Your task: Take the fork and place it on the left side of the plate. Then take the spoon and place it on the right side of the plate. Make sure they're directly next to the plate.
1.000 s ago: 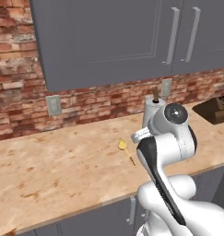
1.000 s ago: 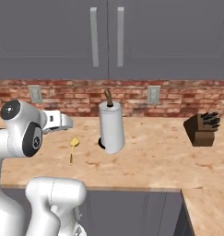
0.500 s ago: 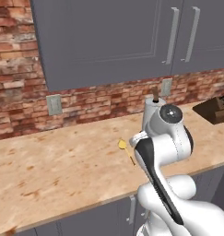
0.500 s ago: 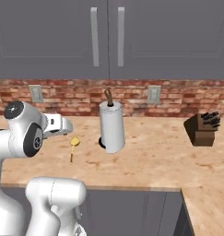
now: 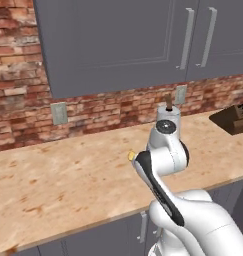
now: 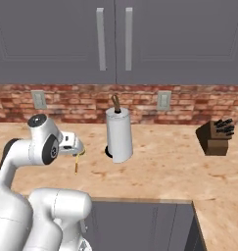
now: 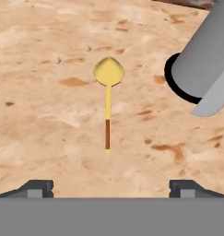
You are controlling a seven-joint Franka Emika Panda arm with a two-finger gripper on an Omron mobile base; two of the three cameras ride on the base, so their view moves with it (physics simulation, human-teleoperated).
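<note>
The spoon [image 7: 108,99] lies flat on the wooden counter [image 7: 49,115], its yellow-gold bowl pointing away from the hand and its slim handle pointing back toward it. My gripper [image 7: 111,189] hangs above the handle end. It is open, the two dark fingertips [image 7: 37,188] standing wide apart with nothing between them. In the right base view the gripper [image 6: 74,145] hovers just over the spoon [image 6: 77,165]. In the left base view the spoon's bowl [image 5: 131,156] peeks out beside the arm. The fork and the plate are out of view.
A white paper towel roll on a dark base [image 6: 119,136] stands close to the right of the spoon, and it shows in the hand view as the paper towel roll [image 7: 203,60]. A knife block [image 6: 216,138] sits far right. A brick wall and grey cabinets rise behind the counter.
The hand has come down and slightly forward over the spoon. The jaws have stayed wide open. The spoon has not moved.
</note>
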